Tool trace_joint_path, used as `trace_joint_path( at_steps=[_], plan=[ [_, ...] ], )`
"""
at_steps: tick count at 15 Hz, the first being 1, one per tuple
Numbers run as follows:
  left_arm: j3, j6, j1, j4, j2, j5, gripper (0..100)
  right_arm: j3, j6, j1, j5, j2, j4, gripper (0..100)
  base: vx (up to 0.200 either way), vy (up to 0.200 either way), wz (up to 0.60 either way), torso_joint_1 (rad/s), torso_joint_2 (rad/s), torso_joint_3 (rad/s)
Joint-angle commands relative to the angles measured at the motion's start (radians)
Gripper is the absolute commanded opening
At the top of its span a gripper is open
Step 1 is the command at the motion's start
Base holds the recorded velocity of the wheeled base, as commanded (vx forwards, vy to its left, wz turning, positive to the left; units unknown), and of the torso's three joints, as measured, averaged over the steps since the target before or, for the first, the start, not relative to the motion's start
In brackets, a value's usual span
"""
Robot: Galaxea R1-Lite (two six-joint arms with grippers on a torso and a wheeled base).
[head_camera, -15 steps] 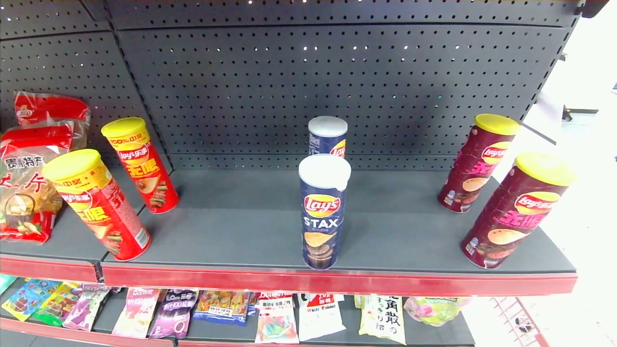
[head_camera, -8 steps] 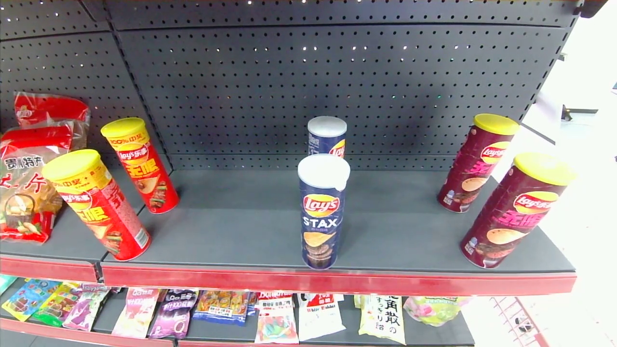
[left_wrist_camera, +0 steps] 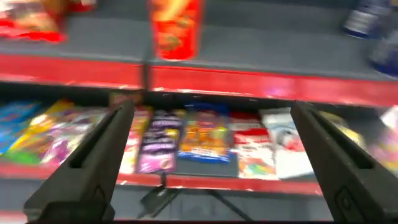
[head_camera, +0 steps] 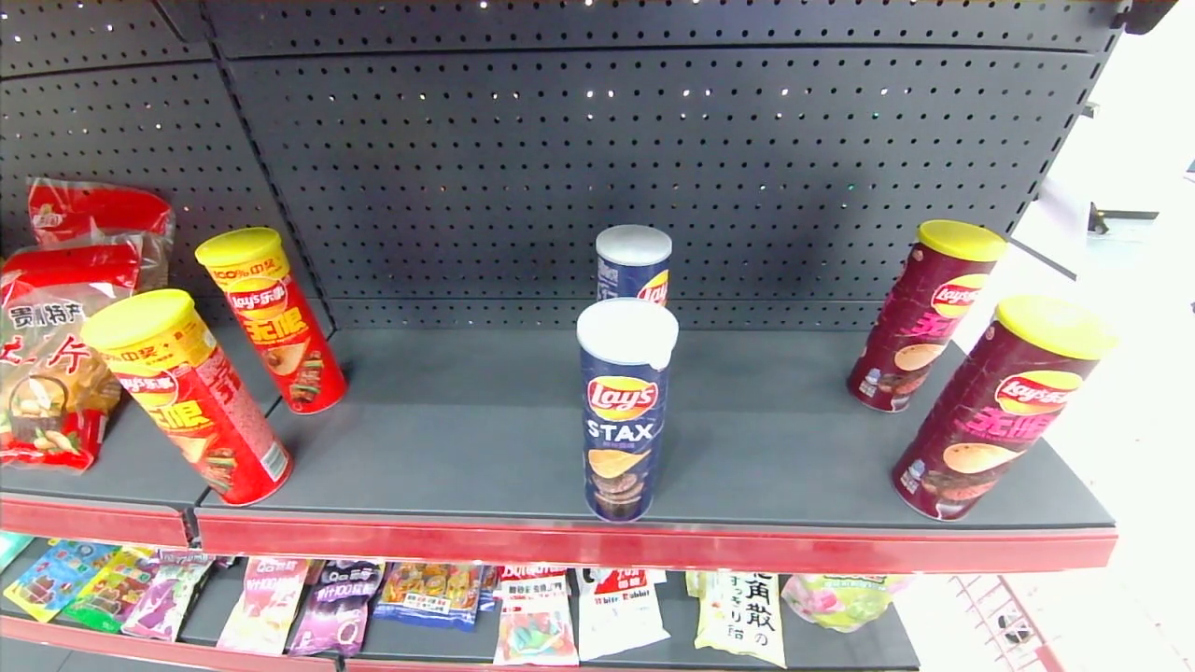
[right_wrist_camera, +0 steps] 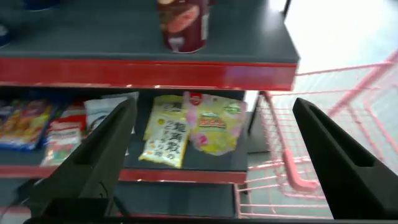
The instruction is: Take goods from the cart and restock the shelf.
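The shelf (head_camera: 448, 439) looks just as it did a second ago: six chip cans upright on its grey deck, none shifted, gaps open between the red cans (head_camera: 187, 401) at left, the blue cans (head_camera: 624, 420) in the middle and the maroon cans (head_camera: 999, 411) at right. The pink cart (right_wrist_camera: 323, 137), source of the goods, sits low beside the shelf's right end, its load out of sight. The left pincer (left_wrist_camera: 211, 107) and right pincer (right_wrist_camera: 214, 102) hang below the deck, both spread wide and empty. With nothing moved, restocking seems between items; a reach into the cart likely comes next.
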Motion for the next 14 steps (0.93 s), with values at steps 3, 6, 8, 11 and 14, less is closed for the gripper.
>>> trace_joint_path(
  at_steps=[3, 6, 8, 11, 14],
  plan=[
    [0.009, 0.022, 0.000, -0.002, 0.007, -0.042, 100, 0.004, 0.003, 0.050, 0.008, -0.013, -0.003, 100, 0.000, 0.000, 0.00, 0.000, 0.00, 0.000],
    [0.009, 0.046, 0.000, -0.001, 0.012, -0.042, 100, 0.004, 0.001, 0.116, 0.009, 0.003, -0.003, 100, 0.000, 0.000, 0.00, 0.000, 0.00, 0.000],
    [0.006, 0.066, 0.017, 0.002, 0.028, 0.007, 100, 0.004, 0.004, 0.114, 0.008, 0.002, -0.003, 100, 0.000, 0.000, 0.00, 0.000, 0.00, 0.000],
    [0.006, 0.062, 0.055, 0.004, 0.030, 0.102, 100, 0.004, 0.004, 0.157, 0.008, 0.003, -0.003, 100, 0.000, 0.000, 0.00, 0.000, 0.00, 0.000],
    [0.006, 0.045, 0.189, 0.002, 0.033, 0.128, 100, 0.004, 0.004, 0.188, 0.008, 0.005, -0.003, 100, 0.000, 0.000, 0.00, 0.000, 0.00, 0.000]
  ],
)
